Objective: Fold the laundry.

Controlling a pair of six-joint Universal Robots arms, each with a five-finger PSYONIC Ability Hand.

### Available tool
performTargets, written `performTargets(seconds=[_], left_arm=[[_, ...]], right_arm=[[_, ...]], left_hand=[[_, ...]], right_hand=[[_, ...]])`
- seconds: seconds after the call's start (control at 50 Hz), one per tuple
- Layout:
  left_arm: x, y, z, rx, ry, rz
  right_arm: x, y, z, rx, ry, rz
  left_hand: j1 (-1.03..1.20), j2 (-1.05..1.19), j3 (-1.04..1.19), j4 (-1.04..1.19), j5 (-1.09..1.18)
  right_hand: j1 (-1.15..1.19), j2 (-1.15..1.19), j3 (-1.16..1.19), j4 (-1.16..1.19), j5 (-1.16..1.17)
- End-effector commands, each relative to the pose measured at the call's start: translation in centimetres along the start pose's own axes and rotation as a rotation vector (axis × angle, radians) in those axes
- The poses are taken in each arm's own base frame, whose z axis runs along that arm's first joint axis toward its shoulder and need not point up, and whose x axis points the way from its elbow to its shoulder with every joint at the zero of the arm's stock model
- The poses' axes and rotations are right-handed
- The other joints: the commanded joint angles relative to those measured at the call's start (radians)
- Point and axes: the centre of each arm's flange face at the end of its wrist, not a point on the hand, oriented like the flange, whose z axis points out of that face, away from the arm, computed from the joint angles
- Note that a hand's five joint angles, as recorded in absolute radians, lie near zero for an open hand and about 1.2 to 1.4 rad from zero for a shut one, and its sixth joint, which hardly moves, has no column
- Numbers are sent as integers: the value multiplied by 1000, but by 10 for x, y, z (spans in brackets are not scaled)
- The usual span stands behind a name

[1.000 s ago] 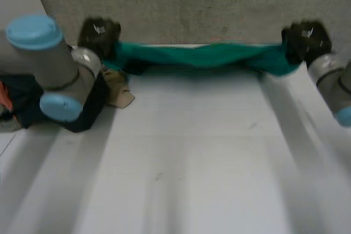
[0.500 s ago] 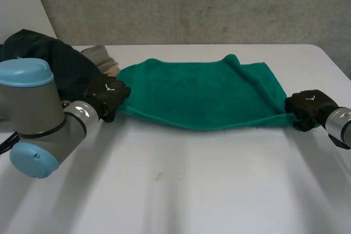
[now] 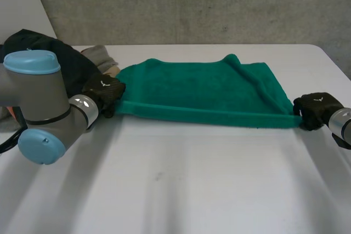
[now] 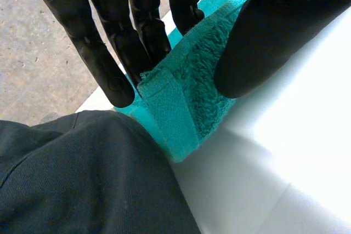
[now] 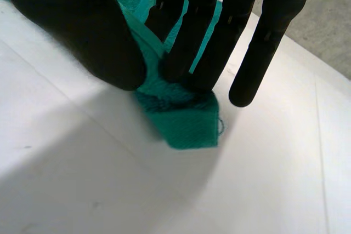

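The green towel [image 3: 203, 89] is lying spread on the white tabletop [image 3: 181, 184], with its near edge pulled straight between the two hands. The left hand [image 3: 104, 92] is pinching the near left corner, its straight fingers [image 4: 137, 36] pressing the hem against the thumb [image 4: 274, 31]. The right hand [image 3: 315, 109] is pinching the near right corner the same way between fingers [image 5: 192, 36] and thumb, with a small tip of cloth poking out past them. A pile of dark clothes [image 3: 49, 61] is sitting just beside the left hand.

The step in hand looks like laying the towel out flat on the table for a first fold. Done well, both hands would be lowering and travelling at one pace, holding enough tension that the edge is not sagging. The left hand would be steering clear of the dark pile, and the corners would be drawn toward the front, away from the far corners, where a ridge near the right side may be needing smoothing.
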Motion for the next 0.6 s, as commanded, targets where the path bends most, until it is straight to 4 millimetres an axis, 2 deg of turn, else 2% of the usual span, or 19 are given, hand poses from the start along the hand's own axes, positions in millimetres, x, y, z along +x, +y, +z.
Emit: performTargets(seconds=[0.02, 0.1, 0.16, 0.18, 0.24, 0.26, 0.34, 0.4, 0.48, 0.56, 0.6], left_arm=[[2, 1, -6, -29, 8, 9], [12, 5, -26, -108, 69, 48], [22, 10, -51, -204, 149, 107], [27, 13, -65, -251, 194, 134], [34, 18, -89, -324, 270, 173], [39, 20, -103, -361, 325, 199], [47, 19, -122, -395, 415, 231], [47, 16, -119, -376, 417, 232], [40, 9, -98, -324, 360, 230], [30, 2, -68, -281, 268, 234], [21, -5, -46, -239, 195, 234]], right_arm=[[0, -4, -7, 1, -2, -105], [6, -15, -31, -16, 21, -184], [22, -23, -59, -52, 63, -273], [26, -21, -74, -107, 64, -307], [26, -13, -98, -221, 19, -349], [24, -7, -112, -293, -27, -378], [20, -4, -130, -344, -108, -466], [19, -7, -127, -321, -90, -463], [22, -13, -114, -264, -33, -432], [29, -15, -93, -202, 20, -402], [27, -21, -78, -146, 41, -400]], left_hand=[[225, 200, 203, 197, 235], [225, 200, 203, 197, 235], [225, 200, 203, 197, 235], [225, 200, 203, 197, 235], [225, 200, 203, 197, 235], [225, 200, 203, 197, 235], [225, 200, 203, 197, 235], [225, 200, 203, 197, 235], [225, 200, 203, 197, 235], [225, 200, 203, 197, 235], [225, 200, 203, 197, 235]], right_hand=[[350, 321, 326, 340, 338], [350, 321, 326, 340, 338], [350, 321, 326, 340, 338], [350, 321, 326, 340, 338], [350, 321, 326, 340, 338], [350, 321, 326, 340, 338], [350, 321, 326, 340, 338], [350, 321, 326, 340, 338], [350, 321, 326, 340, 338], [350, 321, 326, 340, 338], [350, 321, 326, 340, 338]])
